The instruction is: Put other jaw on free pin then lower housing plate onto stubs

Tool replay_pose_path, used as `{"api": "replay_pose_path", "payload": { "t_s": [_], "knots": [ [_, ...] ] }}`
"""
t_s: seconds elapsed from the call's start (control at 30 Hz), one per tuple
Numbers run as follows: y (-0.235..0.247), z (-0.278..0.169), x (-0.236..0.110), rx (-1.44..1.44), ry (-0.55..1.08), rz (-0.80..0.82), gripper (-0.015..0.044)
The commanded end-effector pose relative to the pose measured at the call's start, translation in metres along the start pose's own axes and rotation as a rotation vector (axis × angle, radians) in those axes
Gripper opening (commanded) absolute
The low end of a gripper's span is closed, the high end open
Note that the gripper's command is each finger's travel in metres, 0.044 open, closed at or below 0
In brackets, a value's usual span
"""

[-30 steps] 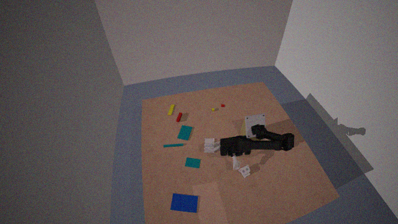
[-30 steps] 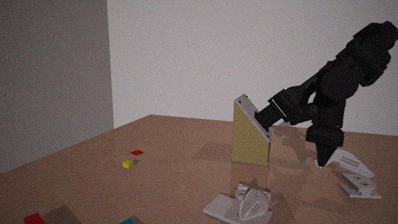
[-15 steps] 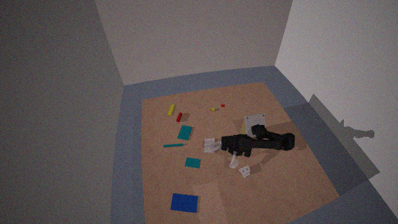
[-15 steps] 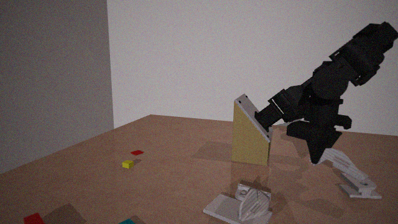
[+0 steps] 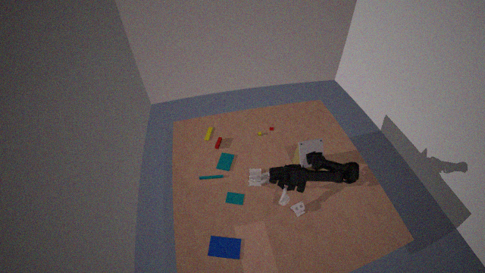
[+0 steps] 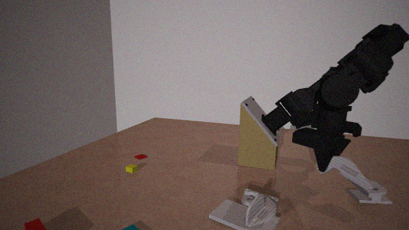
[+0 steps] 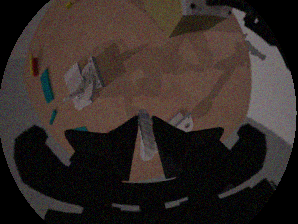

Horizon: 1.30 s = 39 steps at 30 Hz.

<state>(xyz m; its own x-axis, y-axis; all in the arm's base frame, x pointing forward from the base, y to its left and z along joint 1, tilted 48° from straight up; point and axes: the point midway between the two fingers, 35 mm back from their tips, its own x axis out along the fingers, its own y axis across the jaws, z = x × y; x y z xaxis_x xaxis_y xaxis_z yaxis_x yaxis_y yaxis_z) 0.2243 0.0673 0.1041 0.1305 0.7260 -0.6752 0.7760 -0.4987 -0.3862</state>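
Observation:
My gripper (image 6: 323, 170) (image 7: 145, 117) is shut on the loose light grey jaw (image 5: 284, 199) (image 6: 348, 170) (image 7: 146, 142) and holds it by one end, tilted, above the table. The pale base (image 5: 255, 171) (image 6: 228, 211) (image 7: 73, 77) lies to the left of the gripper in the top view, with the other jaw (image 6: 260, 211) standing on it. The held jaw is well apart from it. I cannot make out the free pin clearly. The housing plate (image 5: 298, 208) (image 7: 181, 121) with its two holes lies on the table beside the held jaw, partly behind it in the exterior view.
A yellow wedge block (image 6: 257, 144) (image 7: 167, 15) with a sloped grey top (image 5: 306, 146) carries the arm's mount. Teal pieces (image 5: 225, 161) (image 5: 235, 198), a teal bar (image 5: 211, 177), a blue pad (image 5: 224, 247), and small red (image 5: 218, 142) and yellow (image 5: 208, 133) blocks lie around.

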Motion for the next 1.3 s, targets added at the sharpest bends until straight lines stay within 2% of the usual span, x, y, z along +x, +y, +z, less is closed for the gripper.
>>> {"api": "replay_pose_path", "payload": {
  "t_s": [0.0, 1.27],
  "knots": [
    [0.000, 0.002, 0.007, 0.010, -0.004, -0.003, 0.0037],
    [-0.004, 0.001, 0.064, 0.011, 0.004, -0.008, 0.0037]
  ]
}}
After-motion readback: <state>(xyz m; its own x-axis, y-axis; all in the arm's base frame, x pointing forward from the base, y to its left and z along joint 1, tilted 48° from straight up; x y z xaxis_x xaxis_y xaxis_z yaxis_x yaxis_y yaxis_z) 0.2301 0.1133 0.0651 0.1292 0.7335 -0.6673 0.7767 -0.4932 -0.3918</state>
